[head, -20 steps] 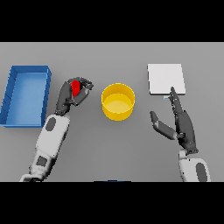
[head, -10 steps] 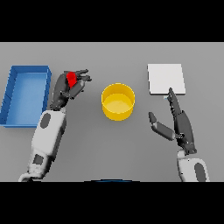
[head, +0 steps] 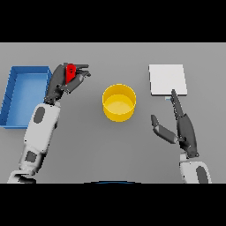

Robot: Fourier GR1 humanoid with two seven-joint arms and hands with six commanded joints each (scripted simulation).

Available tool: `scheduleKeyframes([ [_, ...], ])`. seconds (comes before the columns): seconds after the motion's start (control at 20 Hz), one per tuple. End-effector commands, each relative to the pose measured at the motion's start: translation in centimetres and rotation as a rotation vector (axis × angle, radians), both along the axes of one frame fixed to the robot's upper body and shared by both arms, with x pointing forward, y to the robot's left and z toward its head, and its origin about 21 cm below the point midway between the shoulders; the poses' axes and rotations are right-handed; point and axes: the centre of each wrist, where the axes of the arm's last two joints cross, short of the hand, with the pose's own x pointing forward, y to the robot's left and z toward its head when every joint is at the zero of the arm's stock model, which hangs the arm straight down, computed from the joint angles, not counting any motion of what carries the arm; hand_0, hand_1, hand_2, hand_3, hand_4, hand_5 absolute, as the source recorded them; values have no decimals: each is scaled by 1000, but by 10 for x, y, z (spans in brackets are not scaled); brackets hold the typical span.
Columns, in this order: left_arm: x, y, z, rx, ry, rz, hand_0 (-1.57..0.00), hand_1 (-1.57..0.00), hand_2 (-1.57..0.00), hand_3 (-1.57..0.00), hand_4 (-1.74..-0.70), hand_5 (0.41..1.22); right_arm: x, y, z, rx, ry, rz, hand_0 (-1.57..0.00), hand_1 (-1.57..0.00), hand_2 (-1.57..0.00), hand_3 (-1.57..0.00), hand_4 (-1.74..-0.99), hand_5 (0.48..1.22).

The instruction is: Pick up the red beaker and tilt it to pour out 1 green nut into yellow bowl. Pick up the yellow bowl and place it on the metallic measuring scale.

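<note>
My left hand (head: 62, 84) is shut on the red beaker (head: 70, 73), holding it off the table just right of the blue bin. Only the beaker's upper part shows between the fingers. The yellow bowl (head: 119, 102) stands at the table's middle, to the right of that hand and apart from it. I cannot make out a green nut in it. The metallic measuring scale (head: 167, 79), a pale square plate, lies at the back right. My right hand (head: 183, 128) is open below the scale, fingers straight and pointing toward it, thumb spread to the left.
A blue bin (head: 23, 95) with raised walls sits at the far left, beside my left forearm. The grey table (head: 110, 150) extends in front of the bowl.
My left hand has carried the red beaker up and away from me, toward the back of the table. The bowl, the scale and my right hand have hardly moved.
</note>
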Motion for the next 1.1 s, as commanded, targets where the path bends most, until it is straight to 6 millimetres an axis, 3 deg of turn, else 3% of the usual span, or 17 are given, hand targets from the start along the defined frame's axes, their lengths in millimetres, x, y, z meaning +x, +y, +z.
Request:
scheduleKeyframes([
  [0.0,1,1,1,50,-11,-10,-1559,-1560,-1561,-1556,-1727,1138,1,0,1,-5,1,-6,1,1,1,1,-1213,662],
  [0.2,10,-2,26,307,-38,-75,-1566,-1566,-1567,-1565,-1735,1120,5,2,0,-5,38,-4,1,1,1,1,-1194,658],
  [0.65,17,-49,67,928,-140,-232,-1570,-1570,-1570,-1570,-1740,1174,5,3,8,6,38,14,1,1,1,1,-1183,671],
  [0.8,16,-63,67,1137,-162,-292,-1571,-1571,-1571,-1571,-1741,1197,0,3,6,21,47,15,1,1,1,1,-1187,676],
  [0.85,18,-68,68,1213,-159,-314,-1571,-1571,-1571,-1571,-1689,1202,2,3,6,17,58,5,1,1,1,1,-1191,675],
  [1.05,23,-84,77,1461,-211,-408,-1571,-1571,-1571,-1362,-1714,1213,0,3,3,59,70,-4,1,1,1,1,-1196,666],
])
